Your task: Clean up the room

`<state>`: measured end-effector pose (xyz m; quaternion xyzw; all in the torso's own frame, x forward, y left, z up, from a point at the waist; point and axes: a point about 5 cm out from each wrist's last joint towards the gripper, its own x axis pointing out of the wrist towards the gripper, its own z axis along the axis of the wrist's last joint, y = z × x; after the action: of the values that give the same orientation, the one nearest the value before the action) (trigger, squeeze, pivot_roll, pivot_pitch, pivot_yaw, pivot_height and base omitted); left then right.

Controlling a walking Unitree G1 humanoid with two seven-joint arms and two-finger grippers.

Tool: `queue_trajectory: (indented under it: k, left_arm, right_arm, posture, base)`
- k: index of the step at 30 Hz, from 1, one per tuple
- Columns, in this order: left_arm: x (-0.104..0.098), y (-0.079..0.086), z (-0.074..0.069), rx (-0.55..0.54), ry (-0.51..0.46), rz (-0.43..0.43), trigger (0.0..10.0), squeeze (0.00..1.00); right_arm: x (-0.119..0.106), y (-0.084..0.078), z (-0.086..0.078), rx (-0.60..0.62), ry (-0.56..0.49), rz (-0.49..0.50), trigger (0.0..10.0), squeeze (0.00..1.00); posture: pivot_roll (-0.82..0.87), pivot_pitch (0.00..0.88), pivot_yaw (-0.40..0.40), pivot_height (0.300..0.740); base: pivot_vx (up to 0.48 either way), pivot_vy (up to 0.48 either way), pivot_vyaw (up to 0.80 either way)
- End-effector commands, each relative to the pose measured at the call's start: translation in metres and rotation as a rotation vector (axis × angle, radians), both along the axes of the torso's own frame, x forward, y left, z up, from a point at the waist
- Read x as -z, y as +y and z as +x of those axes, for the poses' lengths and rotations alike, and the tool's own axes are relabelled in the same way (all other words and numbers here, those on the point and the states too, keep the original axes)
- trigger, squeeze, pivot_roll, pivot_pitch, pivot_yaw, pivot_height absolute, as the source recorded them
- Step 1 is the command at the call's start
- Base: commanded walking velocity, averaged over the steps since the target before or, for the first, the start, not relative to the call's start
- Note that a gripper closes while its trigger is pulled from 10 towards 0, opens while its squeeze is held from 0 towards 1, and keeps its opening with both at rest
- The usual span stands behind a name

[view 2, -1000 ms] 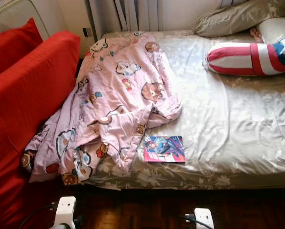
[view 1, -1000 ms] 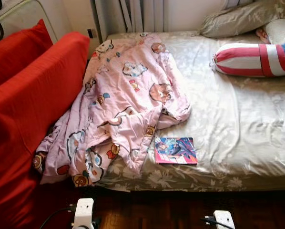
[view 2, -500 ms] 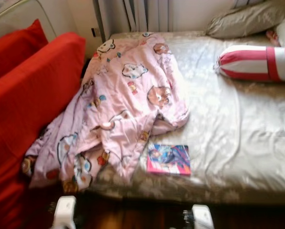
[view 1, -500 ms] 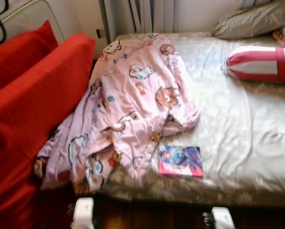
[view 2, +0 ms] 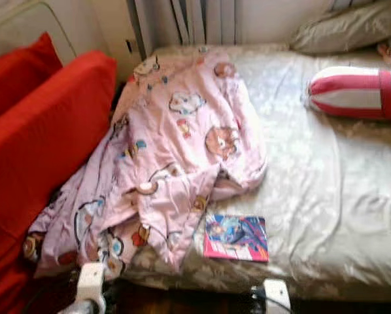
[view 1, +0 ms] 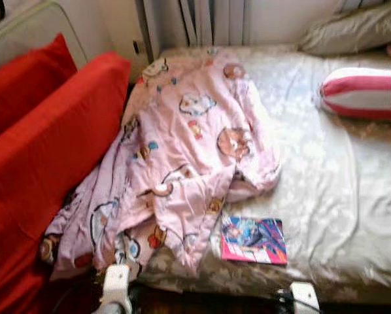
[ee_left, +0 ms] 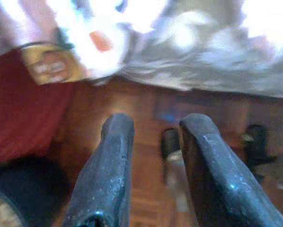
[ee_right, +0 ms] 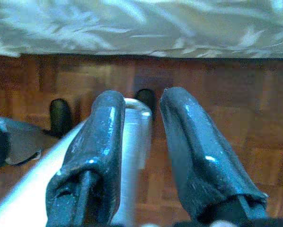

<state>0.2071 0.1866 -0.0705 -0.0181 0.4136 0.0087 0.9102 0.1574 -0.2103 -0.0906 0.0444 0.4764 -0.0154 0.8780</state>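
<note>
Blanket [view 1: 182, 157] crumpled across bed's [view 1: 339, 190] left half, book [view 1: 253, 240] near edge | left gripper [ee_left: 153, 137], right gripper [ee_right: 139, 123] low, parted, empty | step: approach, likely | next: reach blanket or book.

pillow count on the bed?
3 in view. A grey pillow and part of a pale one at the head of the bed, by the wall. A red-and-white striped bolster just in front of them, at the right edge. All are cut off by the frame; more may lie beyond.
</note>
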Motion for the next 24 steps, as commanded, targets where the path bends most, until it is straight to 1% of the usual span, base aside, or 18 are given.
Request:
queue_trajectory:
  k: [1,3,7,9,10,11,13,14,15,16,17,20,21,22,23,24]
  left_arm:
    - [0.008,0.009,-0.016,-0.012,0.054,0.016,10.0,0.0]
    - [0.008,0.009,-0.016,-0.013,0.051,0.013,10.0,0.0]
    - [0.006,0.007,-0.014,-0.019,0.016,-0.011,10.0,0.0]
    - [0.001,0.005,-0.006,-0.015,-0.035,-0.031,10.0,0.0]
    - [0.001,0.005,-0.006,-0.015,-0.035,-0.031,10.0,0.0]
    - [-0.003,0.004,0.001,-0.019,-0.08,-0.047,10.0,0.0]
    - [-0.008,0.004,0.007,-0.03,-0.128,-0.064,10.0,0.0]
    - [-0.013,0.004,0.012,-0.025,-0.173,-0.077,10.0,0.0]
    - [-0.017,0.002,0.017,-0.008,-0.207,-0.079,10.0,0.0]
    - [-0.018,0.002,0.019,-0.006,-0.223,-0.08,10.0,0.0]
    - [-0.022,0.003,0.022,-0.011,-0.255,-0.087,10.0,0.0]
    - [-0.034,0.005,0.034,-0.016,-0.35,-0.097,10.0,0.0]
    - [-0.045,0.005,0.043,0.002,-0.432,-0.102,10.0,0.0]
    - [-0.055,0.004,0.051,0.021,-0.498,-0.108,10.0,0.0]
    - [-0.055,0.004,0.051,0.021,-0.498,-0.108,10.0,0.0]
    - [-0.061,0.001,0.054,0.043,-0.542,-0.113,10.0,0.0]
  right_arm:
    - [0.003,0.005,-0.006,0.01,0.014,0.014,10.0,0.0]
    - [0.003,0.005,-0.005,0.018,0.007,0.014,10.0,0.0]
    - [0.001,0.003,-0.003,0.058,-0.037,0.012,10.0,0.0]
    - [-0.001,0.002,-0.001,0.079,-0.086,0.005,10.0,0.0]
    - [-0.001,0.002,-0.001,0.079,-0.086,0.005,10.0,0.0]
    - [-0.003,0.001,0.002,0.094,-0.124,0.003,10.0,0.0]
    - [-0.006,-0.001,0.004,0.106,-0.16,-0.005,10.0,0.0]
    - [-0.008,-0.002,0.006,0.115,-0.2,-0.017,10.0,0.0]
    - [-0.032,0.005,0.049,0.092,-0.377,-0.018,10.0,0.0]
    - [-0.042,0.008,0.064,0.086,-0.443,-0.019,10.0,0.0]
    - [-0.05,0.009,0.074,0.086,-0.492,-0.023,10.0,0.0]
    - [-0.059,0.007,0.081,0.09,-0.566,-0.027,10.0,0.0]
    - [-0.066,0.006,0.085,0.089,-0.632,-0.024,10.0,0.0]
    - [-0.071,0.005,0.087,0.084,-0.675,-0.028,10.0,0.0]
    - [-0.071,0.005,0.087,0.084,-0.675,-0.028,10.0,0.0]
    - [-0.075,0.006,0.089,0.078,-0.706,-0.023,10.0,0.0]
  posture:
    - [0.01,0.103,0.048,0.74]
    - [0.01,0.098,0.047,0.74]
    - [0.01,0.087,0.045,0.74]
    - [0.01,0.077,0.042,0.74]
    - [0.01,0.077,0.042,0.74]
    - [0.01,0.073,0.042,0.74]
    - [0.01,0.069,0.039,0.74]
    - [0.02,0.064,0.037,0.74]
    - [0.03,0.064,0.038,0.74]
    - [0.02,0.059,0.037,0.74]
    - [0.02,0.057,0.037,0.74]
    - [0.02,0.046,0.035,0.74]
    - [0.02,0.039,0.031,0.74]
    - [0.02,0.039,0.031,0.74]
    - [0.02,0.039,0.031,0.74]
    - [0.01,0.033,0.026,0.74]
  base:
    - [0.0,0.0,0.0]
    - [0.0,0.0,0.0]
    - [0.0,0.0,0.0]
    - [0.0,0.0,0.0]
    - [0.0,0.0,0.0]
    - [0.0,0.0,0.0]
    - [0.0,0.0,0.0]
    - [0.0,0.0,0.0]
    - [0.0,0.0,0.0]
    - [0.0,0.0,0.0]
    - [0.0,0.0,0.0]
    - [0.0,0.0,0.0]
    - [0.0,0.0,0.0]
    - [0.0,0.0,0.0]
    - [0.0,0.0,0.0]
    - [0.0,0.0,0.0]
